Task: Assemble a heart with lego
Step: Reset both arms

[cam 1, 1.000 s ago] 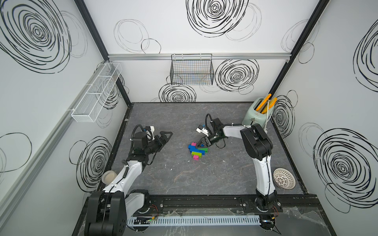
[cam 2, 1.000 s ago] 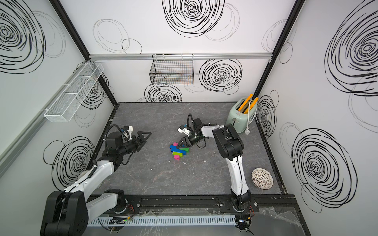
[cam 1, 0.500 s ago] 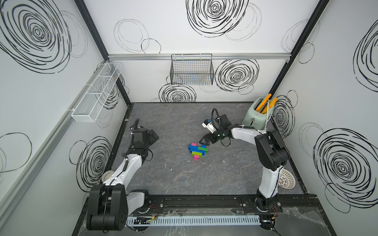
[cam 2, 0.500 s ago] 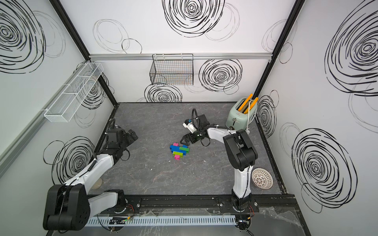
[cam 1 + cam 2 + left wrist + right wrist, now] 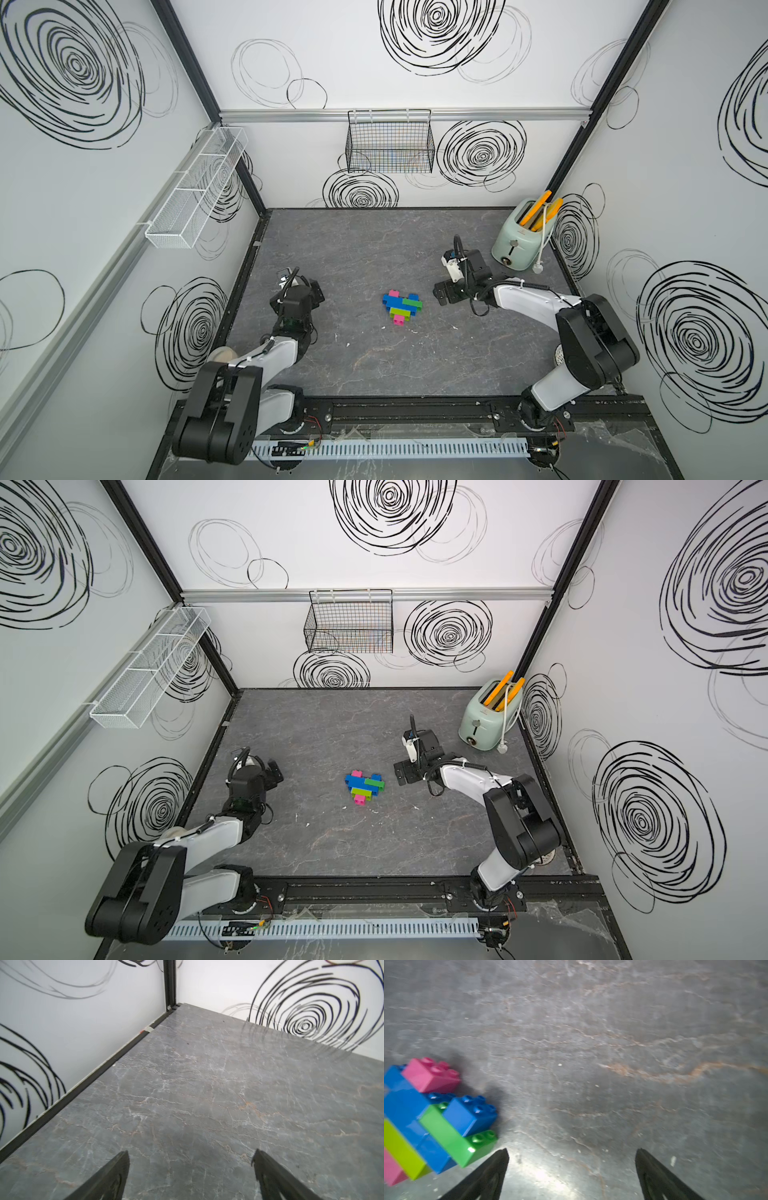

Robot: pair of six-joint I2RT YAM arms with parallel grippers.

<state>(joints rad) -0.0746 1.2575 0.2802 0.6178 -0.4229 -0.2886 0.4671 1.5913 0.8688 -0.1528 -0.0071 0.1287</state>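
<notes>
Two robot arms reach up from the bottom edge of a top view over a grey marbled table [image 5: 374,365].

At the left of the frame, the left gripper [image 5: 190,1155] hovers near the side wall. Its two dark fingers [image 5: 112,1176] are spread wide with nothing between them. Its wrist view shows only bare table and a corner of the walls.

At the centre of both top views the heart [image 5: 402,306] lies flat on the table. It has a pink and a blue lobe at the top, then blue, green and lime rows, and a pink tip at the bottom. No loose bricks show anywhere, so the build looks finished.

Just right of the heart, the right gripper [image 5: 572,1152] sits low over the table. Its fingers are also wide apart and empty, and it does not touch the heart. In its wrist view the end of the green brick [image 5: 452,1136] lies near one fingertip [image 5: 500,1159].

That closeness is the main risk. A swing or turn toward the centre of the frame would probably clip the green or blue brick, sliding the light heart or popping a lobe off. Whether the bricks are pressed fully home cannot be told.

A mint toaster [image 5: 519,241] stands at the upper right, behind the right arm, and a wide pull-back could brush it.
</notes>
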